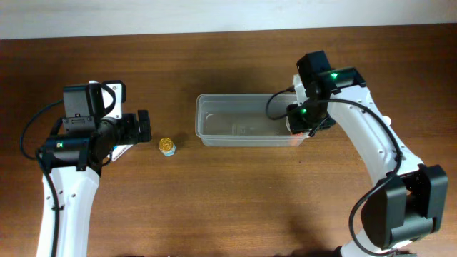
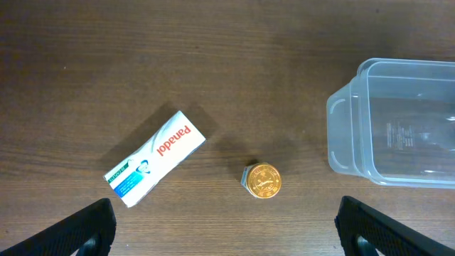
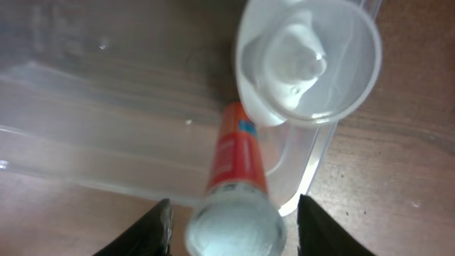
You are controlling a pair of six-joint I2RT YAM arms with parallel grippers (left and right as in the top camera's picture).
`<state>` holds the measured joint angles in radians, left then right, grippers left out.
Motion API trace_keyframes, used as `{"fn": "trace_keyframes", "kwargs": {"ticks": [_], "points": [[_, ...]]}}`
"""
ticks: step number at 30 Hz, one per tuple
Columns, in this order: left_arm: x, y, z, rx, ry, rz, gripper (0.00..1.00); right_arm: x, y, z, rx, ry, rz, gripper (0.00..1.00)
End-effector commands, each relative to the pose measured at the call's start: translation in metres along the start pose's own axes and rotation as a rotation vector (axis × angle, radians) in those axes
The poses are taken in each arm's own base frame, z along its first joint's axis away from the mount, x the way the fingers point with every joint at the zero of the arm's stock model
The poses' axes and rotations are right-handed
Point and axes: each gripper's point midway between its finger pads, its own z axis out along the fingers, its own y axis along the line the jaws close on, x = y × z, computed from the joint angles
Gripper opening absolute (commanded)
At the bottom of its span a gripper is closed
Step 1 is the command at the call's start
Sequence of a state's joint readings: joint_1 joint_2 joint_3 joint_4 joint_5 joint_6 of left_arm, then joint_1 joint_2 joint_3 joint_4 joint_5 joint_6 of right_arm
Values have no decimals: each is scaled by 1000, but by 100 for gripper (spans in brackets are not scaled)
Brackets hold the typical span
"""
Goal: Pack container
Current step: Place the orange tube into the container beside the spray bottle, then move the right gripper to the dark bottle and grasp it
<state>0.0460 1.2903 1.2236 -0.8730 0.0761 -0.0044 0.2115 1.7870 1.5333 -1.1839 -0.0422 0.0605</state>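
Observation:
The clear container (image 1: 243, 141) lies in the middle of the table and also shows in the left wrist view (image 2: 341, 135) and the right wrist view (image 3: 106, 149). My right gripper (image 1: 304, 123) hangs over its right end. Its jaws (image 3: 231, 227) are open around a red-labelled bottle (image 3: 238, 156) with a white cap, with a gap on each side. The bottle stands at the container's right end beside a white bottle under a clear cap (image 3: 306, 60). My left gripper (image 1: 143, 128) is open and empty (image 2: 227, 235), left of the container.
A white Panadol box (image 2: 156, 156) lies on the wood near my left gripper and is partly hidden by the arm in the overhead view (image 1: 123, 150). A small gold-lidded jar (image 2: 262, 180) stands between the box and the container, as the overhead view (image 1: 167, 147) also shows.

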Motion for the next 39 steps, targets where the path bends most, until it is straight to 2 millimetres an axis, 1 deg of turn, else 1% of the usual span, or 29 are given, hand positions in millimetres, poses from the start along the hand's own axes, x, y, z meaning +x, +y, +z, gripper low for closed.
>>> {"fn": "trace_keyframes", "kwargs": {"ticks": [1,2,3,4,6,7,8,9,10,11,12,14,15,17,21,22,25,26,29,32,34,35,36,39], "points": [[-6,-4,-3,17,-15,-2,99,-27,1,-67,27,-195,-17,50],[-6,-4,-3,17,-15,-2,99,-33,-11,-87,70,-245,38,51],[-6,-4,-3,17,-15,-2,99,-35,-18,-98,97,-273,72,53],[-6,-4,-3,17,-15,-2,100,-38,-32,-114,138,-313,122,57],[-6,-4,-3,17,-15,-2,99,-39,-60,-137,197,-367,205,67],[-6,-4,-3,17,-15,-2,99,-39,-72,-143,208,-379,235,75],[-6,-4,-3,17,-15,-2,99,-38,-83,-146,215,-385,264,80],[-6,-4,-3,17,-15,-2,99,-35,-98,-147,228,-380,286,86],[-6,-4,-3,17,-15,-2,99,-29,-113,-145,242,-360,298,88],[-6,-4,-3,17,-15,-2,99,-22,-129,-140,258,-324,320,89],[-6,-4,-3,17,-15,-2,99,-15,-141,-135,268,-288,334,89],[-6,-4,-3,17,-16,-2,99,2,-169,-117,276,-196,404,90],[-7,-4,-3,17,-16,-2,100,6,-175,-112,273,-176,421,90],[-7,-4,-3,17,-16,-2,99,16,-192,-87,238,-101,476,90],[-7,-4,-3,17,-16,-2,99,26,-213,-52,215,2,519,90],[-7,-4,-3,17,-16,-2,99,29,-219,-41,209,36,533,90],[-7,-4,-3,17,-16,-2,99,32,-224,-20,183,90,550,90],[-7,-4,-3,17,-16,-2,99,31,-224,-16,176,98,546,90],[-7,-4,-3,17,-16,-2,99,29,-226,5,151,131,528,90],[-6,-4,-3,17,-16,-2,99,26,-225,14,130,139,507,87],[-7,-4,-3,17,-16,-2,99,25,-226,17,130,140,507,83],[-6,-4,-3,17,-16,-2,99,26,-226,18,129,144,507,75],[-6,-4,-3,17,-16,-2,99,26,-226,19,129,145,507,73],[-6,-4,-3,17,-16,-2,99,25,-226,19,130,142,507,71]]}}
